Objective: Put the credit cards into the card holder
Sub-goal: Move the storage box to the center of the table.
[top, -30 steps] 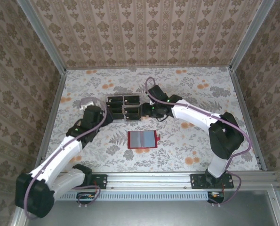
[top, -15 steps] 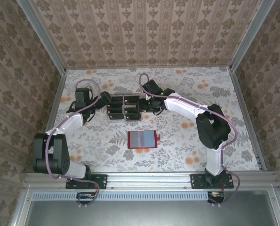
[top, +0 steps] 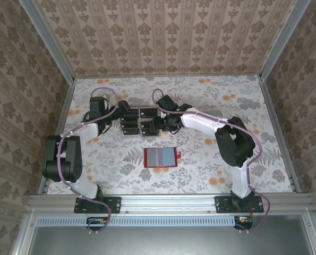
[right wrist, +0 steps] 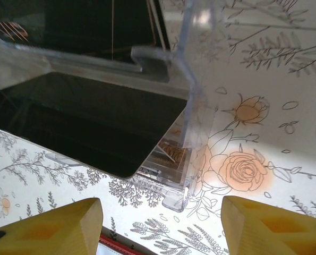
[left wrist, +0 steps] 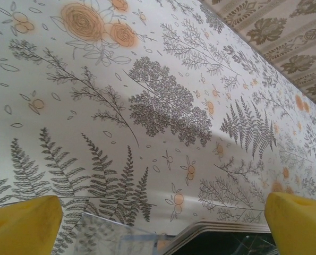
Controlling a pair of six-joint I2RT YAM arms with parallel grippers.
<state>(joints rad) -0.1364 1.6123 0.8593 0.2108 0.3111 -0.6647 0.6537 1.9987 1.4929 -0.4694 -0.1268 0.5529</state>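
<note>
Left end effector (top: 118, 109): yellow fingers (left wrist: 22, 223) spread as wide as they go, nothing held. It sits at the left side of the clear plastic rack (top: 139, 121). In the left wrist view (left wrist: 163, 226) the rack's clear edge (left wrist: 110, 234) and a stack of thin pale edges lie low between the fingers, not pinched. Cannot tell whether a finger touches the rack.

Right end effector (top: 161, 123): fingers (right wrist: 46, 228) parted, roughly midway, gripping nothing. It is at the right side of the rack. In the right wrist view (right wrist: 160, 228) the rack's corner (right wrist: 192, 106) stands ahead, between the two fingers and clear of both.

Credit cards (top: 130, 121): dark, standing in the rack's compartments; count not readable from above. One black card (right wrist: 88, 122) with a rounded corner leans tilted behind the clear wall in the right wrist view.

Card holder (top: 161, 158): red, lying open flat on the desk (top: 211, 159), grey inside up, small clasp tab (top: 177, 154) at its right edge. It lies on the near side of the rack, apart from it and from both end effectors. A sliver of red (right wrist: 120, 247) shows at the bottom of the right wrist view.

Both arms reach from the near edge and bend inward toward the rack. Desk surface floral print.
</note>
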